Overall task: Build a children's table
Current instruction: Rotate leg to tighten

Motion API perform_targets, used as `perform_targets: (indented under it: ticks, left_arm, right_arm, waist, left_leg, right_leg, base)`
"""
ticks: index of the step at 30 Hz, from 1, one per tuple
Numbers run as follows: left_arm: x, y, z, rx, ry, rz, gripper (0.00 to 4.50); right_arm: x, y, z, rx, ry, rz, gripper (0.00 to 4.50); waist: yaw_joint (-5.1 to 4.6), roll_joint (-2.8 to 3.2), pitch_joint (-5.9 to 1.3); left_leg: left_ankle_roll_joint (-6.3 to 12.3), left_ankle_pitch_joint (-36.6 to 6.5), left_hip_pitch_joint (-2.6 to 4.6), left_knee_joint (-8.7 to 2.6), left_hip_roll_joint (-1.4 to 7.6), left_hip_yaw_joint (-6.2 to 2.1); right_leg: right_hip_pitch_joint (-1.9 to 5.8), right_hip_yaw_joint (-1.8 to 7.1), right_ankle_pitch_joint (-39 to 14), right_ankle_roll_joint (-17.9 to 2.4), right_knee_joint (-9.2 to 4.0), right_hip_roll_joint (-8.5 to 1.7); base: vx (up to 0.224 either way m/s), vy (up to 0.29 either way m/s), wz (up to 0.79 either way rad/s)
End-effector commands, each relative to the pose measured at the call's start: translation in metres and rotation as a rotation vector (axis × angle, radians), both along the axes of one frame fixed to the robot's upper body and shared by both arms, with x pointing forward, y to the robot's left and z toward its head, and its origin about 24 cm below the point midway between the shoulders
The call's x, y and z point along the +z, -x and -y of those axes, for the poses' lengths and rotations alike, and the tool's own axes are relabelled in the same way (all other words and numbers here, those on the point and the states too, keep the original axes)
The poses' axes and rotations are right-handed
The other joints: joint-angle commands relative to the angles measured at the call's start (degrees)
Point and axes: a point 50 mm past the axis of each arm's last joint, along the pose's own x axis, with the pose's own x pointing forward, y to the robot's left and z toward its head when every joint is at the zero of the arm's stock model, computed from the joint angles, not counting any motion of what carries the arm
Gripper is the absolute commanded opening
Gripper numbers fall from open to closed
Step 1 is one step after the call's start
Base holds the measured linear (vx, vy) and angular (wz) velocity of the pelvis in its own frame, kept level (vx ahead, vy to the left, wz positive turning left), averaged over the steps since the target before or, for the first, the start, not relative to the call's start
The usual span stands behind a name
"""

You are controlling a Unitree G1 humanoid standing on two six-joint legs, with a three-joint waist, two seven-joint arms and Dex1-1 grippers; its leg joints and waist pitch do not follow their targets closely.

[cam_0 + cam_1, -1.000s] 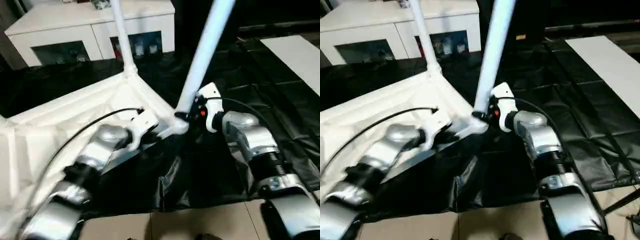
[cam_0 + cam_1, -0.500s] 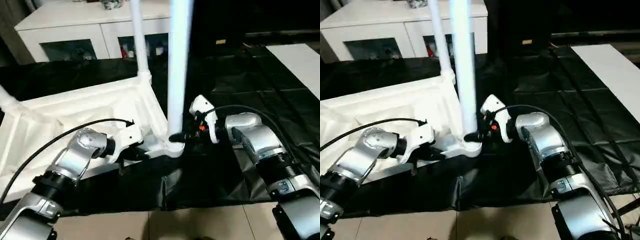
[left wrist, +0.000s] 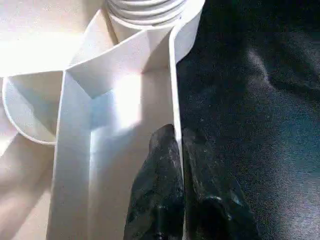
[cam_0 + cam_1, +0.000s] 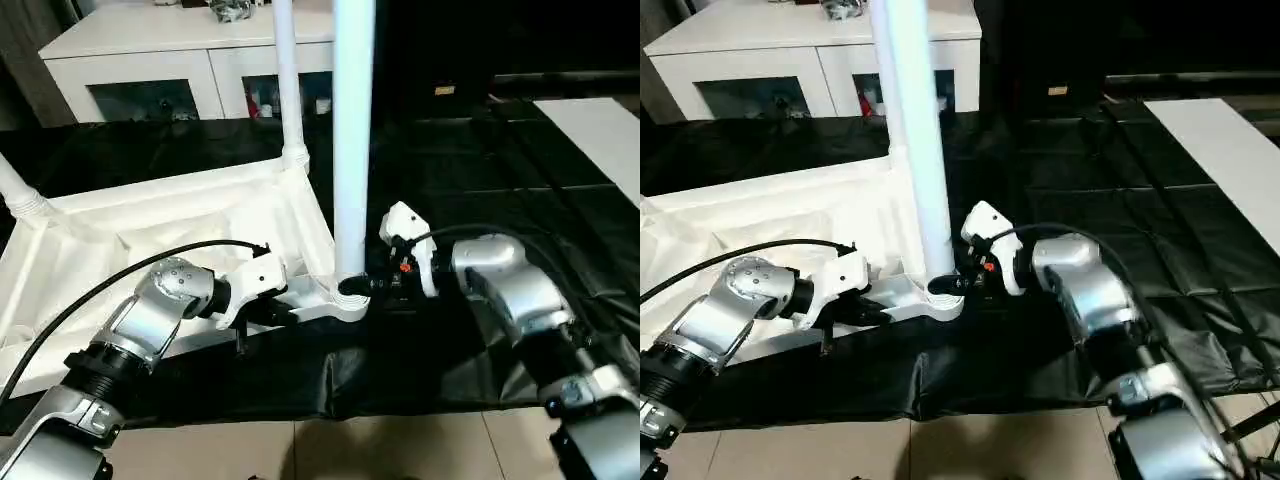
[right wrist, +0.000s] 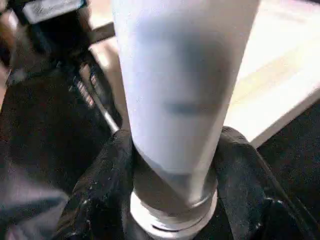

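The long white tapered plastic leg (image 4: 352, 150) now stands upright in the white ribbed tabletop's (image 4: 150, 230) corner socket, right pincer (image 5: 172, 200) clasping its base, left pincer (image 3: 179, 165) pinching the rim wall.

Left tool (image 3: 179, 165) pinched closed, right tool (image 5: 172, 200) fingers closed on the leg, forearms converging inward

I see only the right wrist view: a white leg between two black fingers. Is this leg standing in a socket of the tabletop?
Observer: Yes. The leg stands upright in the near corner socket of the upside-down tabletop.
Operator: Where is the left gripper?
Observer: The left gripper is shut on the tabletop's thin side wall, beside that socket.
Operator: Are other legs mounted?
Observer: Two more legs stand in the far corners.
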Motion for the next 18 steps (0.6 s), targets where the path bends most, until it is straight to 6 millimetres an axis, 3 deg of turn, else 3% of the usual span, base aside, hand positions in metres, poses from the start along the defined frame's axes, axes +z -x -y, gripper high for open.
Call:
perform_targets:
  ticks: [1, 3, 4, 7, 10, 13, 18]
  left_arm:
    - [0.008, 0.000, 0.008, -0.052, 0.019, 0.039, 0.00]
    - [0.008, 0.000, 0.009, -0.052, 0.022, 0.039, 0.00]
    - [0.008, -0.001, 0.010, -0.047, 0.027, 0.041, 0.00]
    - [0.007, -0.002, 0.011, -0.043, 0.029, 0.043, 0.00]
    - [0.007, -0.003, 0.012, -0.040, 0.027, 0.048, 0.00]
    - [0.007, -0.005, 0.012, -0.033, 0.026, 0.056, 0.00]
    - [0.008, -0.008, 0.011, -0.018, 0.020, 0.069, 0.00]
  right_arm:
    - [-0.027, 0.002, 0.013, -0.162, 0.013, -0.083, 1.96]
    - [-0.028, 0.002, 0.015, -0.186, -0.006, -0.088, 1.96]
    - [-0.031, 0.005, 0.019, -0.233, -0.033, -0.090, 1.96]
    - [-0.035, 0.009, 0.023, -0.260, -0.046, -0.092, 1.96]
    - [-0.040, 0.018, 0.024, -0.245, -0.041, -0.096, 1.96]
    - [-0.042, 0.022, 0.025, -0.237, -0.042, -0.088, 1.96]
    - [-0.042, 0.025, 0.024, -0.238, -0.049, -0.078, 1.96]
  waist:
    - [-0.15, 0.67, -3.73]
    - [-0.55, 0.41, -3.56]
    - [-0.65, 0.81, -3.49]
    - [-1.11, 0.94, -3.25]
    - [-1.03, 1.22, -3.48]
    - [-0.95, 1.14, -3.63]
    - [-0.91, 1.16, -3.49]
  left_leg:
    - [1.77, -13.50, 0.21, -5.08, 3.10, -1.04]
    - [0.79, -16.72, 0.33, -5.32, 3.07, -1.17]
    - [0.58, -17.37, 0.41, -5.38, 3.05, -1.22]
    - [0.06, -20.59, 0.79, -5.61, 3.08, -1.32]
    - [0.11, -20.22, 0.94, -5.58, 3.10, -1.33]
    - [0.70, -18.34, 0.70, -5.59, 3.10, -1.18]
    - [0.98, -18.71, 0.70, -5.62, 3.05, -1.17]
  right_leg:
    - [3.70, 3.23, -17.90, -11.58, -4.04, -3.11]
    - [3.66, 3.12, -21.53, -10.14, -4.51, -3.06]
    - [3.58, 3.08, -21.99, -9.98, -4.52, -2.99]
    - [3.48, 3.01, -23.96, -9.13, -5.11, -2.91]
    - [3.47, 3.11, -21.97, -9.65, -4.94, -2.94]
    - [3.66, 3.21, -18.34, -10.95, -4.54, -2.84]
    - [3.67, 3.15, -21.34, -10.00, -4.85, -2.91]
  base:
    - [0.000, 0.000, 0.00]
    - [0.000, 0.000, 0.00]
    - [0.000, 0.000, 0.00]
    - [0.000, 0.000, 0.00]
    - [0.000, 0.000, 0.00]
    - [0.000, 0.000, 0.00]
    - [0.000, 0.000, 0.00]
